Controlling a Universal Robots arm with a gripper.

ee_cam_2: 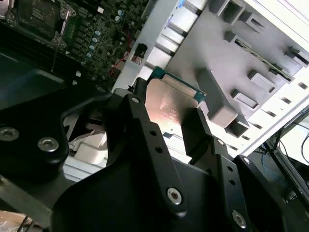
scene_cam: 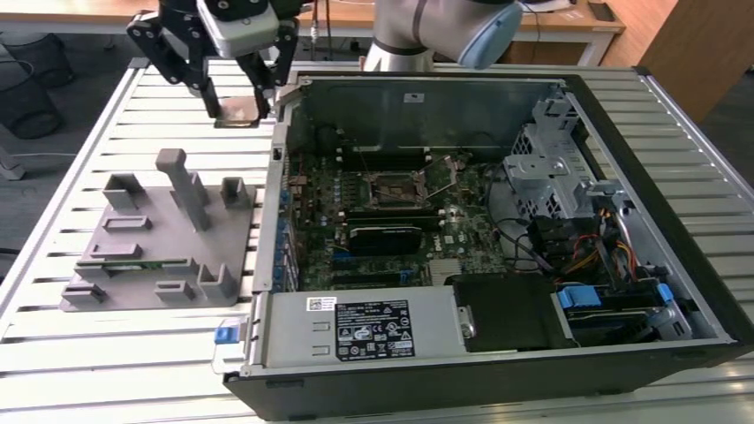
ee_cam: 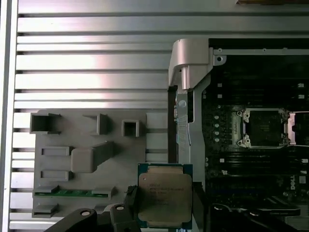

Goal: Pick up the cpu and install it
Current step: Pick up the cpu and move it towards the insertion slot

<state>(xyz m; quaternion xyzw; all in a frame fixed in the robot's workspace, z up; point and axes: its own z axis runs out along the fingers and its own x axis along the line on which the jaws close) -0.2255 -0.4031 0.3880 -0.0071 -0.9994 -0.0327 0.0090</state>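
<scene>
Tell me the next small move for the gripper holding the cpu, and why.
Probably carry it sideways over the case wall toward the socket: the gripper grips the cpu outside the case, lifted off the grey holder, and the socket looks unfilled.

cpu clamped in gripper, metal top toward camera. Beyond it: grey holder with green memory strip on slatted table, beside open case. Socket frame well apart from cpu.

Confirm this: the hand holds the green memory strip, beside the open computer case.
Wrong thing: the hand holds the cpu, beside the open computer case. The first wrist view shows it, with the green memory strip lying in the grey holder.
</scene>
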